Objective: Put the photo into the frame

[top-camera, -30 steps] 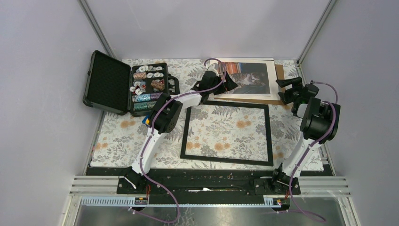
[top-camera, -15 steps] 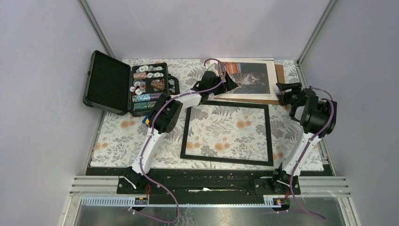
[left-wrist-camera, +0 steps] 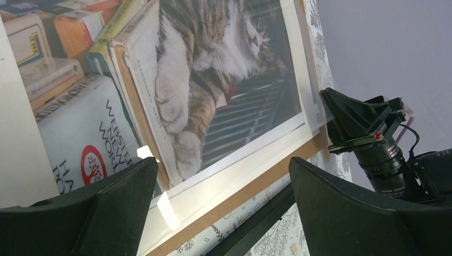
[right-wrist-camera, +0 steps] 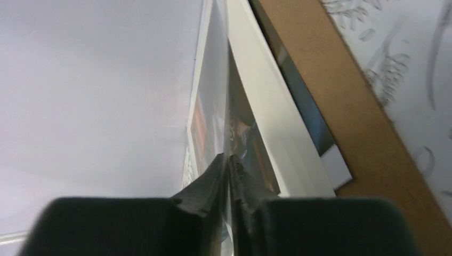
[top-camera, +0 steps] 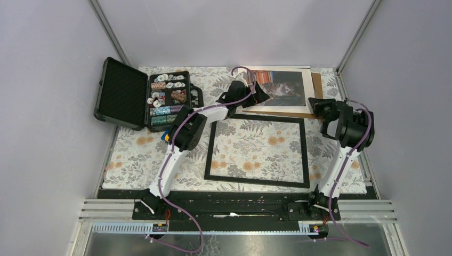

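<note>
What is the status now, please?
Left end effector open over photo. Right end effector shut on clear sheet covering photo. Frame empty, apart.

The frame lies flat on the floral table, the photo just beyond its far side.

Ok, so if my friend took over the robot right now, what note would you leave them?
Left end effector: open, over the left part of the photo, holding nothing.
Right end effector: shut on the right edge of a clear sheet lying over the photo.
Photo: far side of the table, on a brown backing board.
Frame: flat mid-table, empty, with the tablecloth showing through.
Done: sheet edge gripped.
Left: get the photo into the frame.
</note>
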`<action>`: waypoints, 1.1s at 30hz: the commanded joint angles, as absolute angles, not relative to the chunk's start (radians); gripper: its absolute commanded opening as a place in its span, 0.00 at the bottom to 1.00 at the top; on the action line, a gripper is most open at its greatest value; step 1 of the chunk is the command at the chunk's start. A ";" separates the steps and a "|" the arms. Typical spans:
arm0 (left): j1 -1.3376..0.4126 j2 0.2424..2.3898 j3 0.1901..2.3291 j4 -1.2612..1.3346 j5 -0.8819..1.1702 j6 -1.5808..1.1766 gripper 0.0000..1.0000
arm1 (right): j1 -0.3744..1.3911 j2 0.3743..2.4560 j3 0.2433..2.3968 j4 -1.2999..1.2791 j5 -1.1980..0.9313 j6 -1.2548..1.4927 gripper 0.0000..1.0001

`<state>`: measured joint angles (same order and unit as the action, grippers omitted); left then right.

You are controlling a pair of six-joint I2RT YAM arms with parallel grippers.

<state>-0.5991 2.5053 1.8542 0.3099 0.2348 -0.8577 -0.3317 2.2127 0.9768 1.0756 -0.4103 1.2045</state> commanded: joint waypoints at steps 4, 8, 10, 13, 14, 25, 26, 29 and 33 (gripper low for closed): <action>-0.612 2.411 1.799 0.420 0.303 -0.660 0.99 | -0.342 2.103 0.921 1.131 -0.322 1.147 0.00; -0.606 2.319 1.785 0.408 0.311 -0.558 0.99 | -0.352 2.052 0.914 1.085 -0.322 1.181 0.00; -0.602 2.279 1.782 0.377 0.309 -0.523 0.99 | -0.356 2.029 0.910 1.072 -0.317 1.215 0.00; -0.600 2.194 1.775 0.300 0.260 -0.472 0.99 | -0.369 2.002 0.918 1.017 -0.339 1.281 0.00; -0.600 2.166 1.768 0.277 0.241 -0.462 0.99 | -0.373 1.989 0.917 0.981 -0.340 1.309 0.00; -0.570 1.897 1.645 0.102 0.094 -0.413 0.99 | -0.377 1.780 0.816 0.645 -0.431 1.500 0.00; -0.561 1.866 1.595 0.109 0.097 -0.431 0.99 | -0.377 1.750 0.805 0.618 -0.432 1.490 0.00; -0.527 1.773 1.468 0.160 0.135 -0.494 0.99 | -0.377 1.665 0.787 0.499 -0.425 1.439 0.00; -0.505 1.692 1.353 0.156 0.133 -0.525 0.99 | -0.375 1.563 0.712 0.431 -0.450 1.376 0.00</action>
